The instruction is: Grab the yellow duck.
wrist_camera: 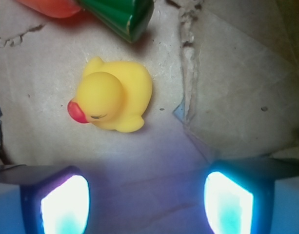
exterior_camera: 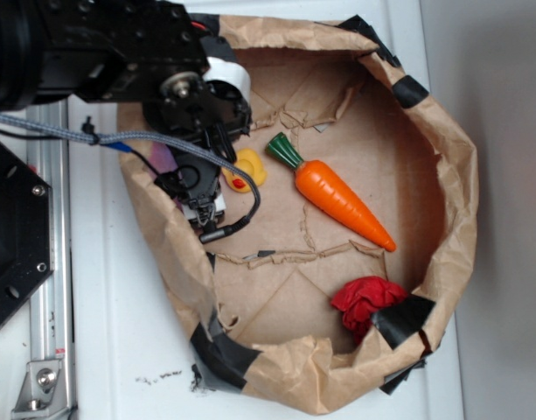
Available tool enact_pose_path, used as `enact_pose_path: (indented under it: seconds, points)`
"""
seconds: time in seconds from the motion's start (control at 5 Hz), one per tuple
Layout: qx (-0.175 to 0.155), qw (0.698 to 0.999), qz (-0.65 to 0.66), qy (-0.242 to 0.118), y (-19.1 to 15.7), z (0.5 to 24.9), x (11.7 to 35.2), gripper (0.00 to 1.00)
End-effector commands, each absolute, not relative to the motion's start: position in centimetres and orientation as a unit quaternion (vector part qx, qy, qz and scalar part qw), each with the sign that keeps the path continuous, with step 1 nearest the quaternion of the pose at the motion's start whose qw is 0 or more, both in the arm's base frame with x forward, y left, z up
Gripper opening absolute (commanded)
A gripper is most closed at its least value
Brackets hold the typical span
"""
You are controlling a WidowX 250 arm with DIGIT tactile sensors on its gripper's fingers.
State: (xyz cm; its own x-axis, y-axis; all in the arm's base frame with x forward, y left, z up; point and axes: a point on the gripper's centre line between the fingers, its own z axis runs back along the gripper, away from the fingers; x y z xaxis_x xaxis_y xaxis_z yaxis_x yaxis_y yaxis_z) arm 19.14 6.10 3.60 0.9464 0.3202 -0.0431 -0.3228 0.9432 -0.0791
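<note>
gaping gripper (wrist_camera: 147, 202) above smooth rounded yellow duck (wrist_camera: 115, 95)

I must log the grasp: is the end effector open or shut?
Open: in the wrist view its fingers stand apart, empty, with the yellow duck beyond them.

Bare cardboard surrounds the yellow duck (wrist_camera: 115, 95) except where the carrot (wrist_camera: 110, 12) crowds its far side

Yellow duck (exterior_camera: 247, 169) half hidden behind arm in exterior view; carrot (wrist_camera: 98, 10) cut by wrist view's top edge.
</note>
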Motion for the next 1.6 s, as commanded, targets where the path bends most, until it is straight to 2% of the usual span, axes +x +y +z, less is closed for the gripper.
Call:
enact_pose_path:
  seconds: [0.0,0.2,0.6,1.0,1.4]
  points:
    - [-0.070,0.985,0.154,-0.047,5.5,7.6,21.5,1.00]
    - [-0.072,0.985,0.152,-0.048,5.3,7.5,22.5,1.00]
    - [-0.066,0.987,0.145,-0.031,4.9,5.4,23.6,1.00]
    - [-0.038,0.990,0.136,-0.011,6.3,2.9,22.4,1.00]
    - [-0.025,0.990,0.140,-0.007,7.4,2.7,21.6,1.00]
